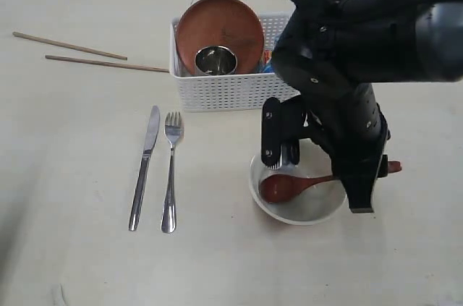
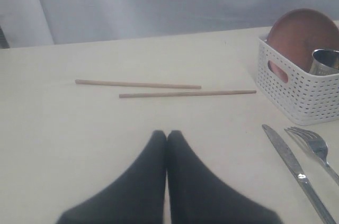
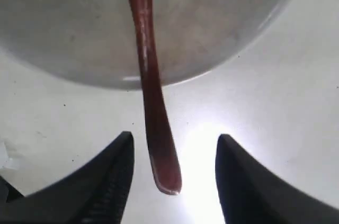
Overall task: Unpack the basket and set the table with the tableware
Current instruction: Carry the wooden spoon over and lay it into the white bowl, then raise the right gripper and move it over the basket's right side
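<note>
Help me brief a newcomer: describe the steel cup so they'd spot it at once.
Find the white lattice basket near the top middle of the exterior view, on the cream table. Inside it a brown plate stands on edge, and the steel cup sits in front of it. Unlike the knife and fork lying flat outside, it is round, shiny and hollow.

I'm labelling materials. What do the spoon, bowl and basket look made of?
The spoon looks like lacquered wood: reddish-brown, slight sheen. The bowl: off-white, glossy highlights, ceramic or melamine, can't tell. The basket: white moulded plastic, matte perforated lattice walls.
</note>
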Action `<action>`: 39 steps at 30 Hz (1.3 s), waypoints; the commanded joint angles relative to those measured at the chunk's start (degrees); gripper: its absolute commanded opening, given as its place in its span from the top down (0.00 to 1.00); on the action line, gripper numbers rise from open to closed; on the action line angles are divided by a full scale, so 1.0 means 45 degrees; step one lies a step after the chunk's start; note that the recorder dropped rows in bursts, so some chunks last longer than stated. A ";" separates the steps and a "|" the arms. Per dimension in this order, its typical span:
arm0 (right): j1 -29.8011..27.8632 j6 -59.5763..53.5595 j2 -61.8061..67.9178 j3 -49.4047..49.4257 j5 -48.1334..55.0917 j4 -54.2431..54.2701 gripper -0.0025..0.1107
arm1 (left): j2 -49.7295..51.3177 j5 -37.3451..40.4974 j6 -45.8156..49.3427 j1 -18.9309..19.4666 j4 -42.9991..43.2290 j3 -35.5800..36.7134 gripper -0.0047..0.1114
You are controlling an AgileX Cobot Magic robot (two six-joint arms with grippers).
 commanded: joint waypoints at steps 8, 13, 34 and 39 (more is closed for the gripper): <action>0.2027 0.1919 -0.2891 -0.0023 0.0027 -0.0199 0.92 | -0.0085 -0.0103 0.0002 0.0033 -0.0026 0.0020 0.96; 0.2392 0.3236 -0.5005 -0.0023 0.0027 -0.0224 0.98 | -0.0085 -0.0103 0.0002 0.0033 -0.0026 0.0020 0.96; 0.2299 0.9278 -1.9664 -0.0023 -0.6751 0.1541 0.98 | -0.0085 -0.0103 0.0002 0.0033 -0.0026 0.0020 0.96; 0.2299 1.2980 -1.9427 -0.0023 -0.4527 -0.0792 0.98 | -0.0085 -0.0103 0.0002 0.0033 -0.0026 0.0020 0.96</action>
